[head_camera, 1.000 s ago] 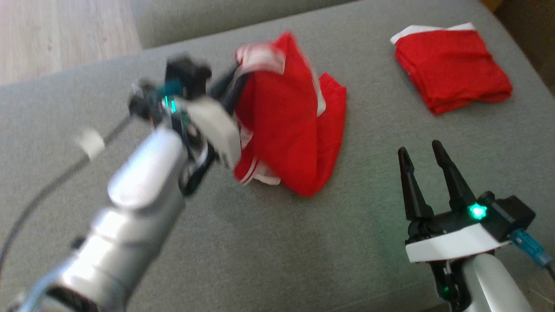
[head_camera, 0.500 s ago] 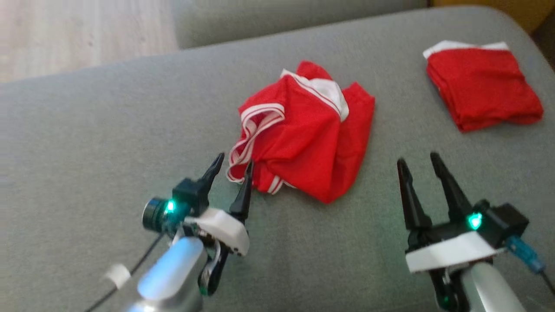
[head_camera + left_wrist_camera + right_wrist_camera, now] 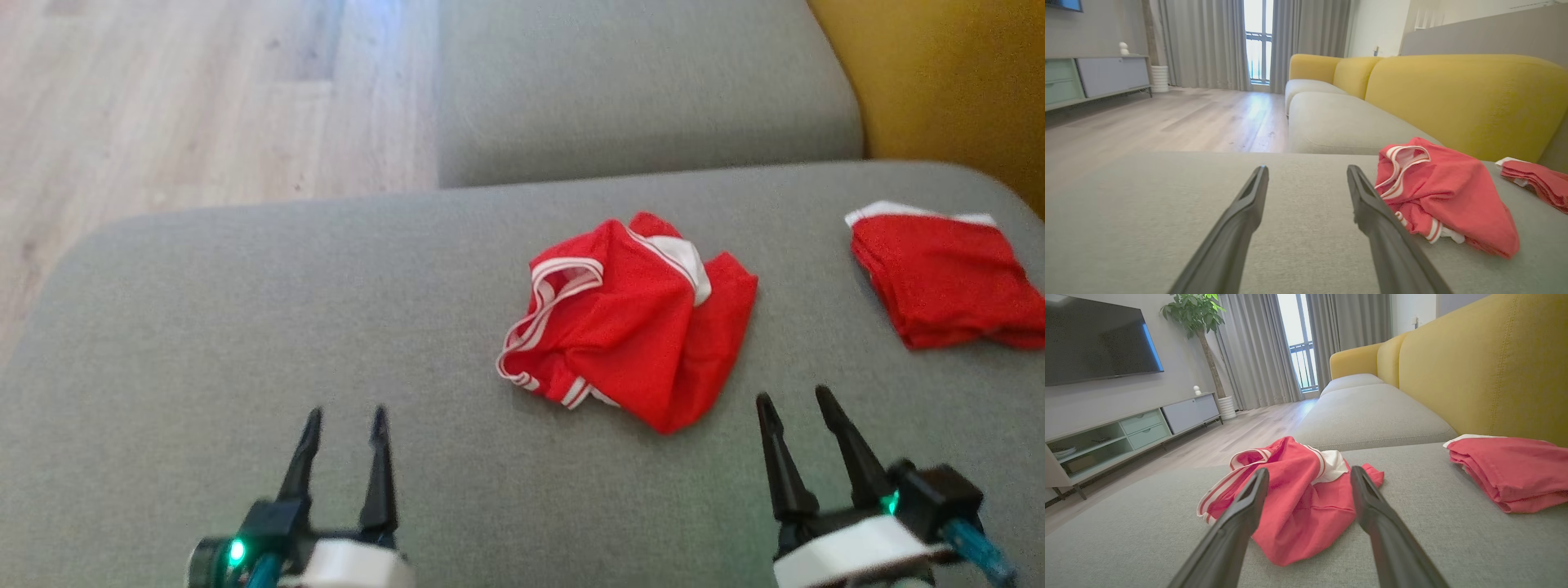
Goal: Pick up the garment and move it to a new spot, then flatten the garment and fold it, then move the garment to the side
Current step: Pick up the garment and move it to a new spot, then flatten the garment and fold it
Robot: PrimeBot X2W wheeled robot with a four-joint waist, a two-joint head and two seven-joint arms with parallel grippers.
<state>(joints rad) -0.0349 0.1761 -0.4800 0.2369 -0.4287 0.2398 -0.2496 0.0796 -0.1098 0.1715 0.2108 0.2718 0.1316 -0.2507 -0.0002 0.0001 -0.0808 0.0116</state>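
Observation:
The garment (image 3: 633, 322) is a red piece with white striped trim, lying crumpled in a heap on the grey sofa cushion (image 3: 245, 327). The left wrist view has the garment (image 3: 1445, 200) to the right of the fingers, and in the right wrist view the garment (image 3: 1298, 490) lies straight ahead. My left gripper (image 3: 343, 418) stands open at the lower left, well clear of the cloth, with nothing between its fingers. My right gripper (image 3: 792, 398) is open too, just below and right of the heap.
A second red garment (image 3: 947, 278) lies folded at the cushion's far right edge. The yellow backrest (image 3: 939, 73) rises behind it. Another grey cushion (image 3: 637, 82) sits beyond, with wooden floor (image 3: 163, 106) to the left.
My left gripper let go of the garment, opened and drew back to the lower left. The cloth dropped into a heap. The head camera tilted up, shifting the whole view.

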